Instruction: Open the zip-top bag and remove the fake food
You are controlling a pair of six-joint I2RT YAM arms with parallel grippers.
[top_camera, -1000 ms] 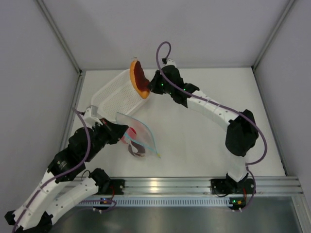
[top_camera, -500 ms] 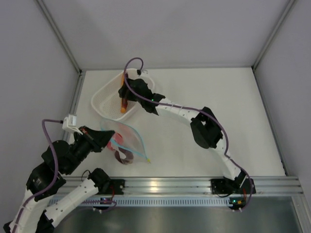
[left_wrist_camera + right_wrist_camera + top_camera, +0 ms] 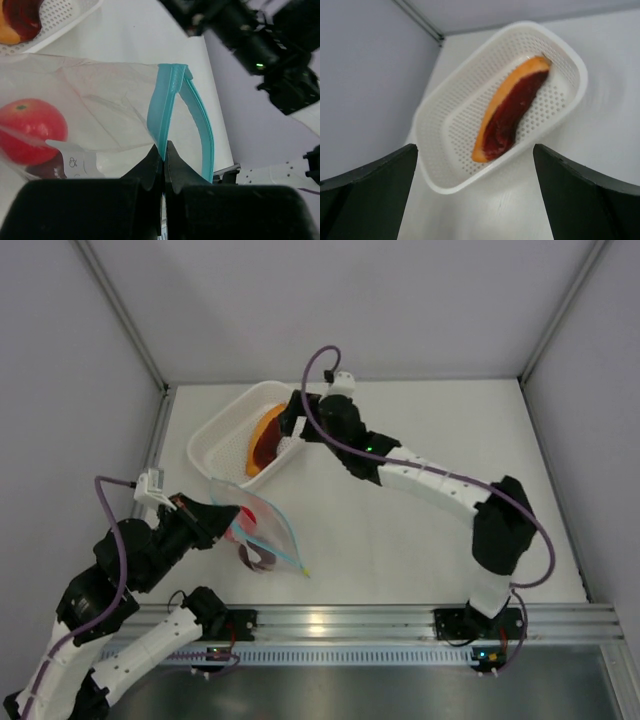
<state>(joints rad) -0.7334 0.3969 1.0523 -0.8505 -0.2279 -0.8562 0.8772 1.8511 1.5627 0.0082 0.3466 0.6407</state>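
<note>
I see a clear crinkly zip-top bag [image 3: 264,522], mouth open, its light blue zip strip [image 3: 167,95] pinched by my left tool [image 3: 162,152]. Red tomato [image 3: 31,129] and dark brown ring [image 3: 260,557] sit inside it. Orange crescent slice [image 3: 512,115], dark red face up, lies in the white basket [image 3: 451,125].

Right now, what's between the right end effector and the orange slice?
Only air. The right wrist view shows the open right end effector above the orange slice lying in the white basket.
</note>
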